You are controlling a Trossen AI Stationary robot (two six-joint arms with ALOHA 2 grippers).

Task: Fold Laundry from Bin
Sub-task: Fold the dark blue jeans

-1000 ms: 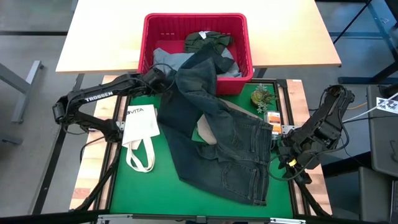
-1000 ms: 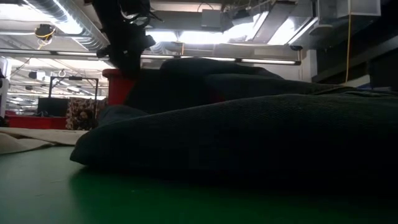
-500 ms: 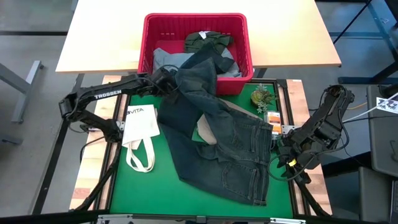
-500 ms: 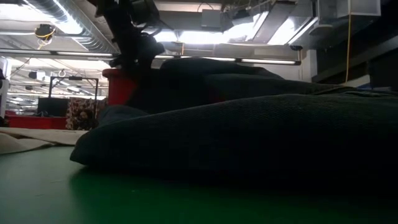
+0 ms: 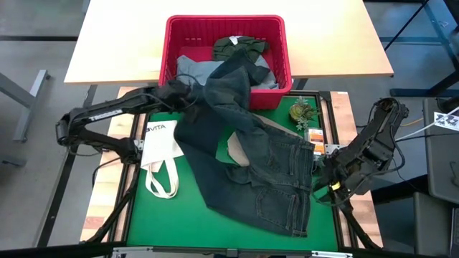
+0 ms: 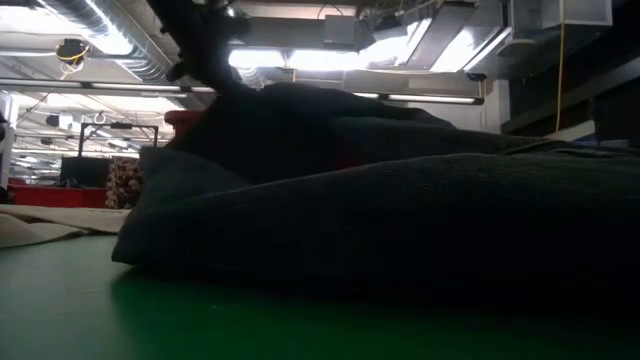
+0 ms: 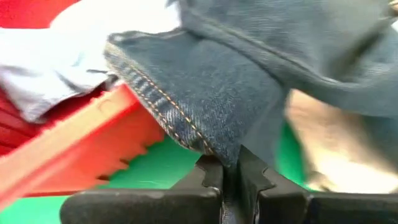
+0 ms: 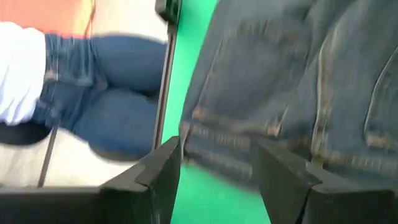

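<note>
Dark navy jeans [image 5: 258,165] lie spread on the green mat, one leg running up over the rim of the red bin [image 5: 172,43]. An olive-green piece [image 5: 240,46] and a grey piece [image 5: 192,69] lie in the bin. My left gripper [image 5: 188,93] is shut on the jeans just in front of the bin's near left corner. My right gripper [image 5: 326,183] hangs open at the mat's right edge beside the jeans' waist. In its wrist view the waistband [image 8: 236,134] lies ahead between its fingers, untouched. My left gripper pinches a fold of the jeans leg's left edge [image 7: 229,155], close to the stitched hem [image 7: 158,99], between its two fingers. The fingers slant downward from the table's left. The pinched cloth is raised off the mat; the rest of the jeans lies on the mat and over the bin rim [image 7: 81,127].
A white tote bag [image 5: 161,147] lies on the mat's left side. Beige trousers [image 5: 235,150] show under the jeans. A small plant [image 5: 302,111] and an orange item [image 5: 315,135] sit at the mat's far right. A person's legs [image 8: 106,93] show beyond the table's near side.
My left gripper has moved right onto the jeans leg, shut on its edge, then drawn back toward the table's left and up. The leg's left edge has been pulled left and lifted; the waist end has stayed in place.
</note>
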